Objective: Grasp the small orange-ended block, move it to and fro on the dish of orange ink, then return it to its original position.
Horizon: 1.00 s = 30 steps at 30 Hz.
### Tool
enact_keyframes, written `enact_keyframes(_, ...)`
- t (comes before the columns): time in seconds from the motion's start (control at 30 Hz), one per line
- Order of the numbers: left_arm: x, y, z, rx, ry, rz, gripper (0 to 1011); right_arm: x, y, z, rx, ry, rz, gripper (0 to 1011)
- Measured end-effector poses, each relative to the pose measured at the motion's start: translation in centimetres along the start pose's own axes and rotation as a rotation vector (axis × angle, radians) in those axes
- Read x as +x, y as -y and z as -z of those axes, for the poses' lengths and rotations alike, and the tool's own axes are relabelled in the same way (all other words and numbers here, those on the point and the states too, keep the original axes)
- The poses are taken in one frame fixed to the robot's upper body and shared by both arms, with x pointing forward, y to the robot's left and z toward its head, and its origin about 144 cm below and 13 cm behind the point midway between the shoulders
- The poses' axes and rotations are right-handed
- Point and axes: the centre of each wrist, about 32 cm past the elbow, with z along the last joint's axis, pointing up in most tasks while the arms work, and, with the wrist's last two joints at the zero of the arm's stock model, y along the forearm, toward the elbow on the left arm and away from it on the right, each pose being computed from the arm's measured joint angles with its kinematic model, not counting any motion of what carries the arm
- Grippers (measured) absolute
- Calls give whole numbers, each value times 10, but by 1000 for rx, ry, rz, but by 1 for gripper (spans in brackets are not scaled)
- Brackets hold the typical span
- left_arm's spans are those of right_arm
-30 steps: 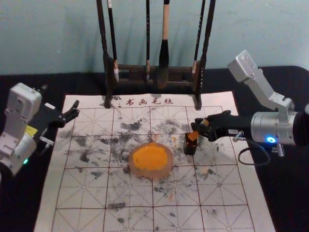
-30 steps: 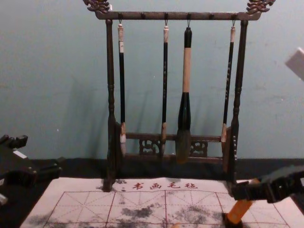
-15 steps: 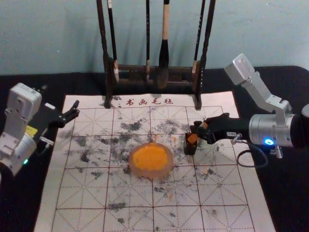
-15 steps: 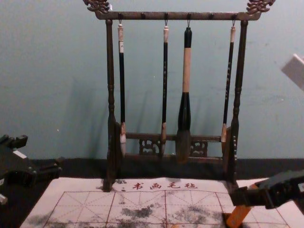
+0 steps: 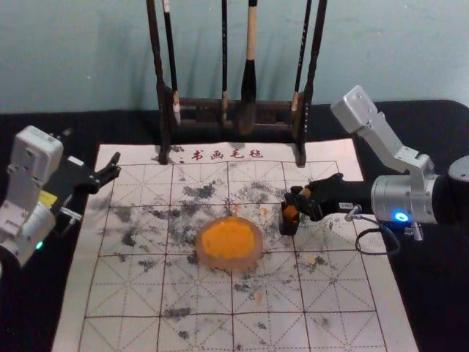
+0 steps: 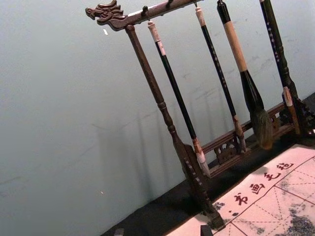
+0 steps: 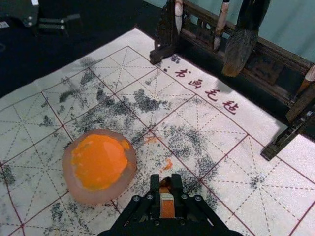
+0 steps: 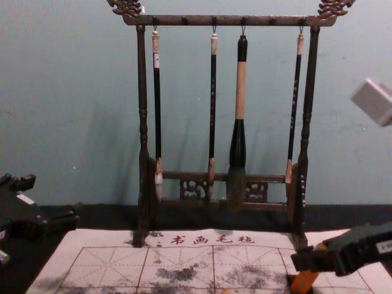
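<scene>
one block [image 5: 290,215] sits in the right tool [image 5: 299,199] near "书画毛毡" [image 5: 216,155].

dish [image 5: 256,257] on mat [image 5: 110,293], holder [image 5: 289,228] right, rack [image 5: 163,110] behind

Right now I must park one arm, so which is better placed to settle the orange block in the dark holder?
Right, I'd judge: the right gripper has the block clamped at the holder, while the left gripper is open near the left edge of the mat.
</scene>
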Motion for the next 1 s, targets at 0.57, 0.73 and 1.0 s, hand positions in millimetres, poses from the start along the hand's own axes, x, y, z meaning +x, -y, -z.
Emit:
enact_keyframes(0.57, 0, 0, 0, 0, 0, 0, 1001, 0, 0, 0, 0, 2, 1, 125)
enact_keyframes(0.73, 0, 0, 0, 0, 0, 0, 1002, 0, 0, 0, 1, 1, 0, 251)
enact_keyframes(1.0, 0, 0, 0, 0, 0, 0, 1001, 0, 1, 0, 1, 0, 0, 534)
